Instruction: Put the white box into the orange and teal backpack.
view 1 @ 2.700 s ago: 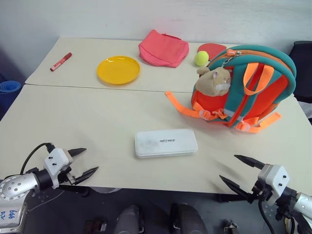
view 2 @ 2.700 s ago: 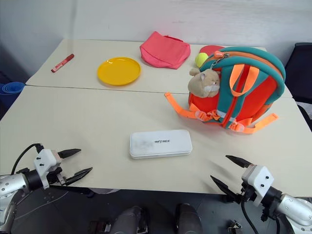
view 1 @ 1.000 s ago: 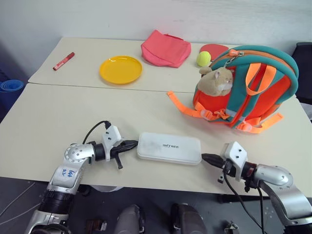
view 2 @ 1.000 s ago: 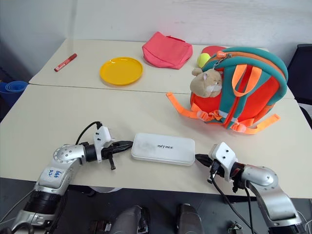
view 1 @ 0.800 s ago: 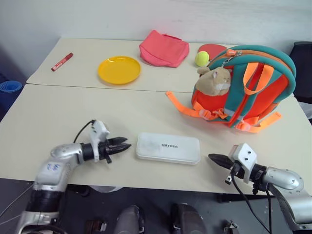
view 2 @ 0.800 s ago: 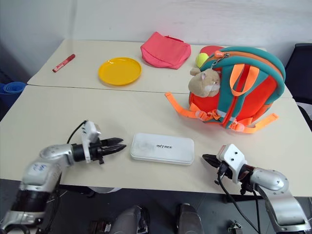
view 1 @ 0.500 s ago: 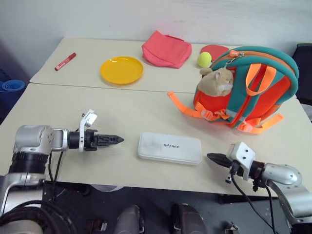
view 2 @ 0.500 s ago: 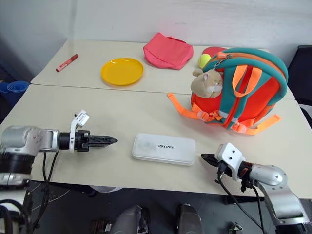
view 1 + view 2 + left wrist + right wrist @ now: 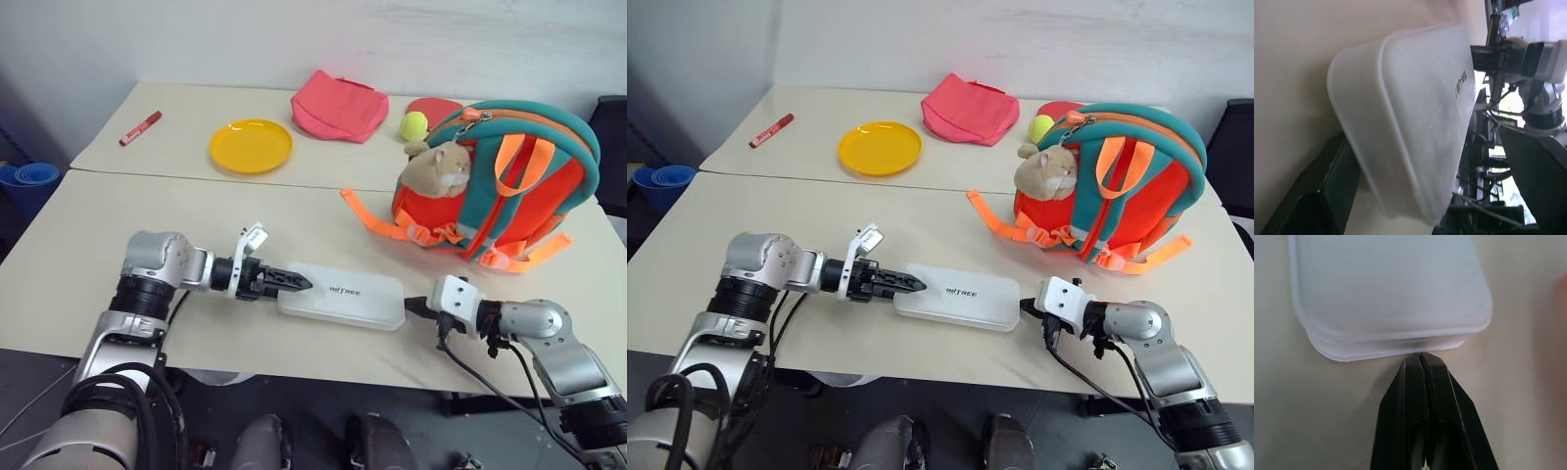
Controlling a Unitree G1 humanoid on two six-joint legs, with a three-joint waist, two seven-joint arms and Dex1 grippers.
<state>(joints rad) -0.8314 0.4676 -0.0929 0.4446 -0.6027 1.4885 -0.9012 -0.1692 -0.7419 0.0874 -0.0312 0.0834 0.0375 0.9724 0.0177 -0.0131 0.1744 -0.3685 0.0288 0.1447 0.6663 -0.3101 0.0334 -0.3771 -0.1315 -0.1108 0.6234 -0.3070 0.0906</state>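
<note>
The flat white rounded-corner box (image 9: 342, 295) with small dark lettering lies near the front edge of the beige worktop (image 9: 108, 225), bare surface behind it up to the seam; the orange and teal backpack (image 9: 500, 186) with its tan plush hamster stands upright toward the right edge, zip showing along the top; the left gripper (image 9: 286, 282) has its black fingers spread wide over the box's left end, one finger (image 9: 1317, 196) beneath that end; the right gripper (image 9: 1422, 363), fingers pressed together, touches the box's right end with its tip.
</note>
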